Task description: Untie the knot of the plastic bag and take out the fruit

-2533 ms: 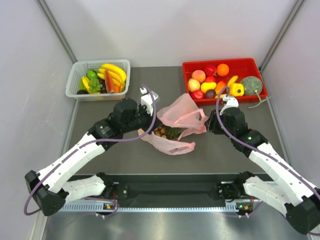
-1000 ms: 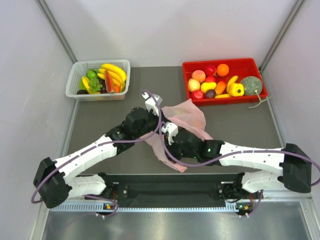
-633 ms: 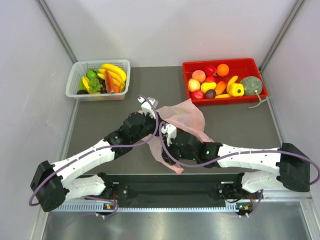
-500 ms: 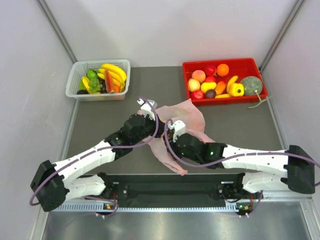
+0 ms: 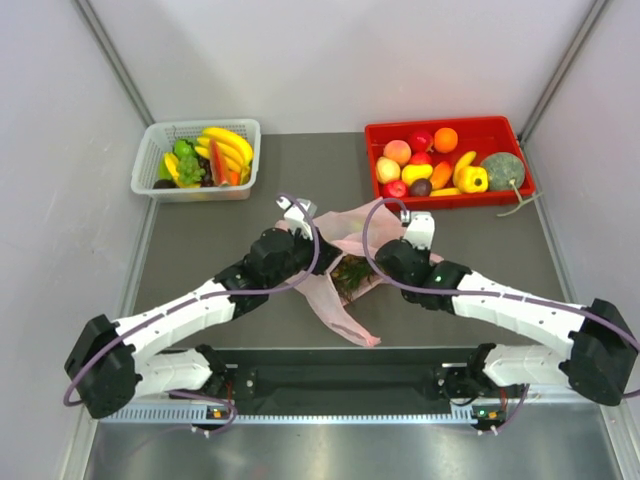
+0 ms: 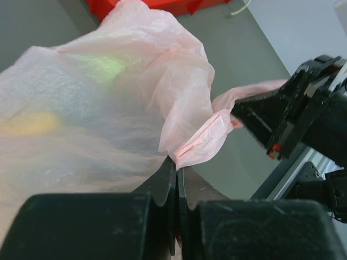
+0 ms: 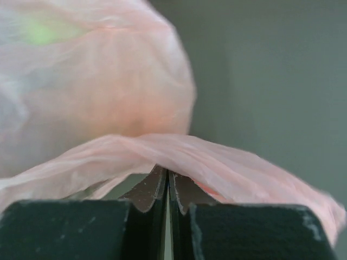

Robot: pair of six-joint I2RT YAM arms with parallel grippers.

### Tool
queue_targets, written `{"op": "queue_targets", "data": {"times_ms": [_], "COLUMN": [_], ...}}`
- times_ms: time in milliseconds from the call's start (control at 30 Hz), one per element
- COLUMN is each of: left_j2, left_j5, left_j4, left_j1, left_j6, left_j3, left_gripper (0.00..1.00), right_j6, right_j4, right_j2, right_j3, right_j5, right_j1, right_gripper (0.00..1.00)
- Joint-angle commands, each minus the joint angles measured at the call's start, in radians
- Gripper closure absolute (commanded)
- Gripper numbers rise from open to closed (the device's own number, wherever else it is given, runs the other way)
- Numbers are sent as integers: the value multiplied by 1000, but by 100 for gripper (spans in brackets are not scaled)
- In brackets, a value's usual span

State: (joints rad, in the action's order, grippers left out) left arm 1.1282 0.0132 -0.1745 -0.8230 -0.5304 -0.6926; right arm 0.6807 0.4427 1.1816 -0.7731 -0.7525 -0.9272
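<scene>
The plastic bag (image 5: 372,228) lies at the middle of the table (image 5: 480,245), between the 2 tools. The left tool (image 6: 177,172) is clenched on a fold of the bag's pink film. The right tool (image 7: 166,181) is clenched on a strip of that film at the opposite side. Between them, dark fruit (image 5: 350,270) shows inside the bag. A white basket (image 5: 170,125) sits at the far left corner and a red tray (image 5: 440,122) at the far right.
</scene>
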Motion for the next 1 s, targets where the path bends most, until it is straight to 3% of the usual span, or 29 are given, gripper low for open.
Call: {"op": "queue_targets", "data": {"times_ms": [0,200,233,300,333,367,400,567,767,967], "left_j2": [47,96,97,99,99,100,102,96,64,38], "left_j5": [-58,-81,-79,-76,-73,-70,-70,-56,-21,18], "left_j4": [-77,-108,-111,-120,-123,-123,-123,-112,-79,-69], "left_j1": [-1,-1,-1,-1,-1,1,-1,1,-1,1], "left_j6": [-17,-23,-23,-23,-22,-19,-19,-6,10,6], "left_j3": [-16,-2,2,13,16,18,16,15,24,48], "left_gripper": [100,100,100,100,100,100,100,100,100,100], "right_j6": [95,198,96,-73,-172,-196,-222,-245,-136,161], "right_j4": [143,294,210,67,-32,-67,-91,-145,-169,-145], "right_j2": [-10,-91,-117,-213,-243,-266,-295,-321,-223,-100], "right_j3": [-15,-34,-25,24,41,57,70,72,63,41], "right_j5": [-154,-251,-175,4,224,325,493,738,653,339], "right_j1": [48,85,84,80,79,74,67,-39,-96,-111], "right_gripper": [100,99,96,75,66,51,45,32,31,27]}}
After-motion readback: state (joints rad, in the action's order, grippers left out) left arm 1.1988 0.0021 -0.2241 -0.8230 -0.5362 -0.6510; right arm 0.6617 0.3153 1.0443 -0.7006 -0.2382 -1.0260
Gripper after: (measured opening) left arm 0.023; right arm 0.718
